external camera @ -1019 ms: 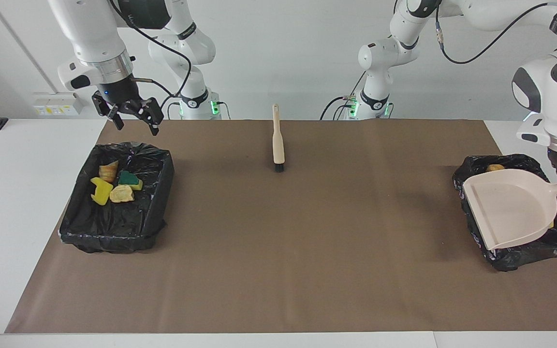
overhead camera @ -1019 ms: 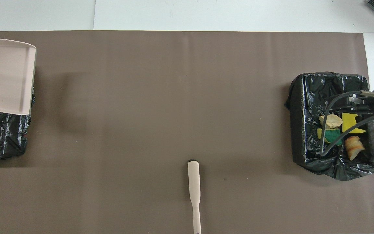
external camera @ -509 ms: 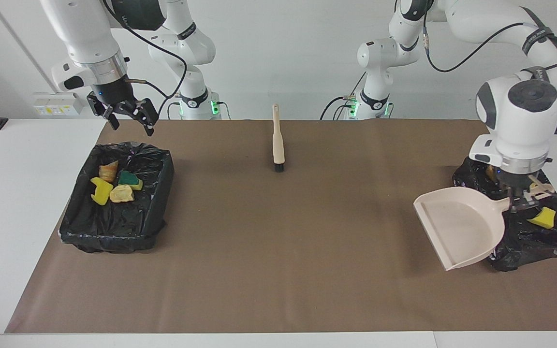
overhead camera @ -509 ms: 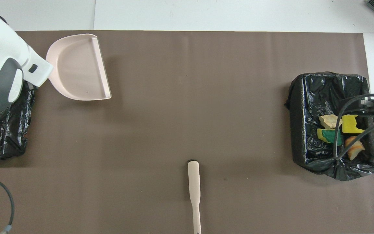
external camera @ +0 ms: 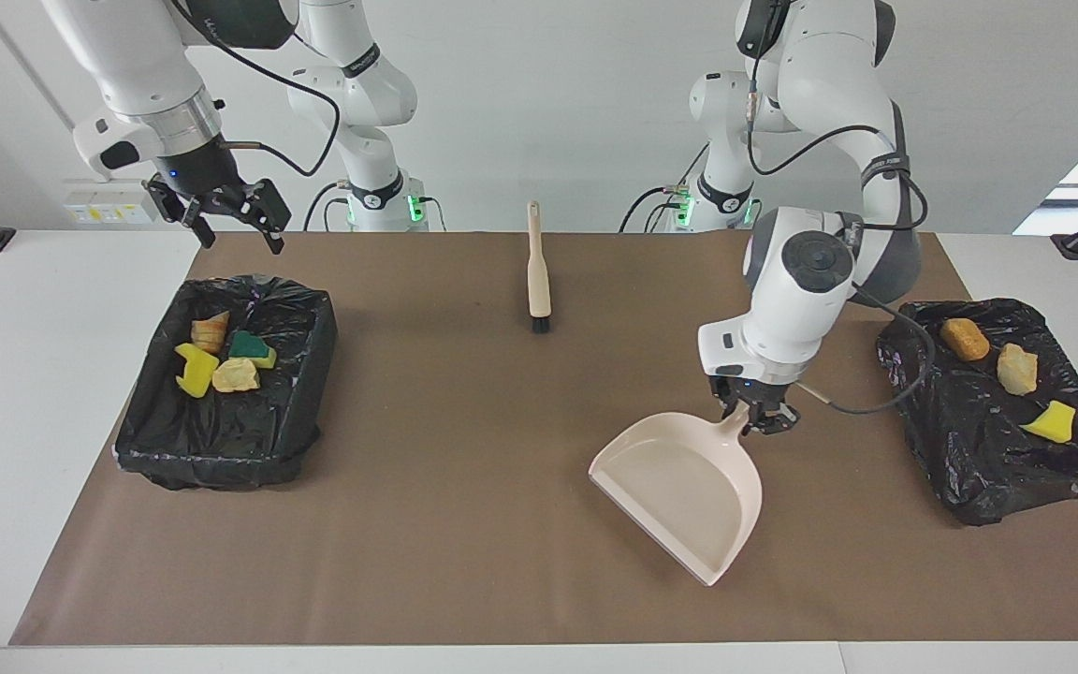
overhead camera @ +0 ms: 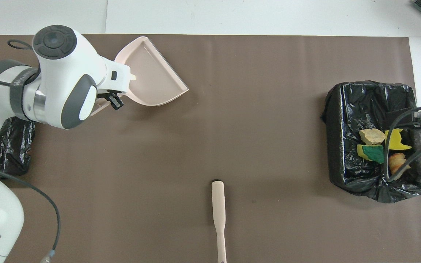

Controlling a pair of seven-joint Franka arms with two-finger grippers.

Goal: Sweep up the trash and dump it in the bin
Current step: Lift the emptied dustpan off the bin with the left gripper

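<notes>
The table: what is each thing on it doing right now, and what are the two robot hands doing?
Dustpan: empty, held by its handle over the brown mat.
Left gripper: shut on the dustpan's handle.
Right gripper: fingers open, empty, above the bin's edge.
Brush: lying flat, untouched.
Bin: holds four trash pieces.
Black bag: three pieces on it.

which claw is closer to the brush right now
Left. The left claw holds the dustpan over the mat, toward the left arm's end from the brush. The right claw hangs open near the bin.
</notes>
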